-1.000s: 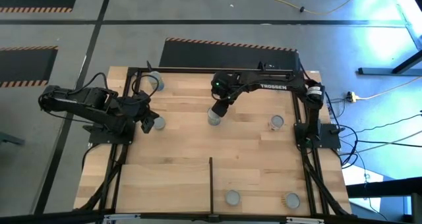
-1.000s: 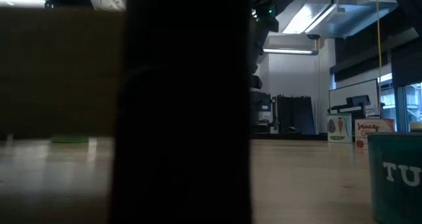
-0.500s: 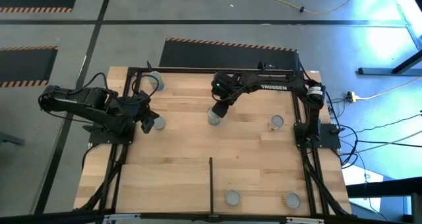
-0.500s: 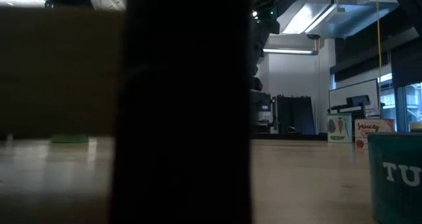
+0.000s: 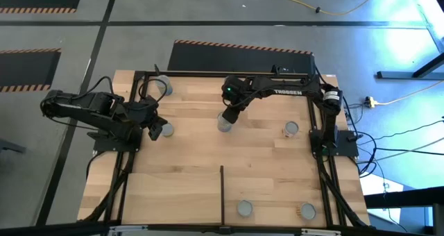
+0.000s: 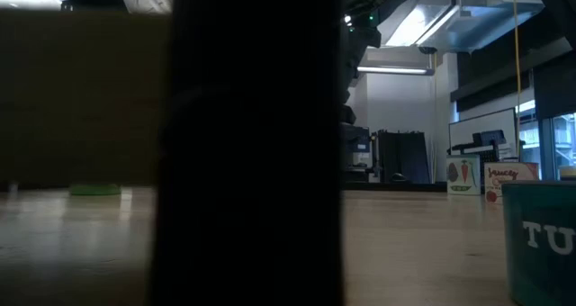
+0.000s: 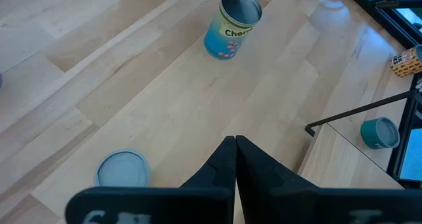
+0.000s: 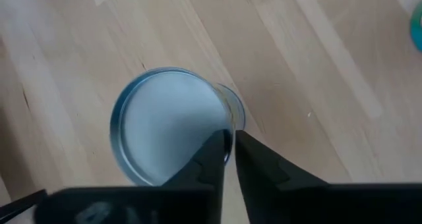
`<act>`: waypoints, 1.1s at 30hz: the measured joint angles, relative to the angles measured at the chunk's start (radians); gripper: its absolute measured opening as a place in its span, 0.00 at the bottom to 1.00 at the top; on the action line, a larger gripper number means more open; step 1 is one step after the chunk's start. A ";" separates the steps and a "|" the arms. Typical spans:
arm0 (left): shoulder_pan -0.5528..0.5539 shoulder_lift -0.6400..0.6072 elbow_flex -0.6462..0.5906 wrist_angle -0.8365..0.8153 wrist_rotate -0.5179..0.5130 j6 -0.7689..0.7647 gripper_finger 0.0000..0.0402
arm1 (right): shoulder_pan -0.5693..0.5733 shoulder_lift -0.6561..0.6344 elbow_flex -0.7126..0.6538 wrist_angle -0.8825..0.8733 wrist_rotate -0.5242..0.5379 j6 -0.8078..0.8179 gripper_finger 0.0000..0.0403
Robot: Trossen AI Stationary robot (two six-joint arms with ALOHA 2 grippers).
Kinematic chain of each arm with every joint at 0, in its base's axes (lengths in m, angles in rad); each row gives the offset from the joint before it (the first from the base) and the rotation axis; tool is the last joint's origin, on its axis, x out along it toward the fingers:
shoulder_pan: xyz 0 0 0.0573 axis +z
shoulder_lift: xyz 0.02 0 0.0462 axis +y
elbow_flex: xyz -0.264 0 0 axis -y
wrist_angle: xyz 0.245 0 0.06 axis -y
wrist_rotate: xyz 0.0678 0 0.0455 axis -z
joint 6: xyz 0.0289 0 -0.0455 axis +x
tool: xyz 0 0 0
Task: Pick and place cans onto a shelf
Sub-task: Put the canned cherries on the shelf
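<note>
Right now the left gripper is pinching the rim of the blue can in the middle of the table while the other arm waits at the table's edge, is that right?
Not quite: it is the right gripper pinching the rim of the blue can, as the high view and right wrist view show. The left gripper, fingers shut and empty, is the one waiting at the table's edge.

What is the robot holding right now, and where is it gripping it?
The right gripper pinches the rim of a blue can in the middle of the table. The left gripper is shut on nothing.
</note>
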 joint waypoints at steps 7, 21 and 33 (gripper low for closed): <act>0.000 0.000 0.000 0.000 0.000 0.000 0.00 | 0.000 0.000 0.000 0.001 0.027 -0.006 0.02; -0.001 0.000 0.000 0.000 0.000 0.000 0.00 | 0.008 0.009 0.045 -0.028 0.045 -0.022 0.00; 0.000 0.000 0.000 0.001 0.053 0.059 0.00 | 0.031 0.008 0.242 -0.188 0.120 -0.025 0.00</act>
